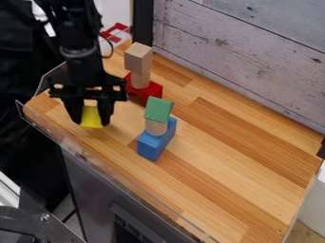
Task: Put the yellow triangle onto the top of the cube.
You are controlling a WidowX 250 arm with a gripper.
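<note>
Yellow triangle (91, 117) between tips of claw (92, 122); you cannot tell whether grip is closed. Beside claw, wooden cube (138, 57) perches on narrow cylinder (141, 79): your sideways knock or off-centre release could topple it.

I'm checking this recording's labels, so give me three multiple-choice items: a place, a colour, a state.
1. The green block is:
A) on the floor
B) above the blue block
C) under the blue block

2. The cube tops a stack whose bottom block is:
A) red
B) green
C) white

3. The yellow triangle is:
A) on top of the cube
B) on the green block
C) at the gripper, off the cube

Key:
1: B, a cylinder on the blue block bears the green one.
2: A, red shows below the cube and its cylinder.
3: C, its yellow shows low at the gripper, left of the cube's stack in the view.
</note>
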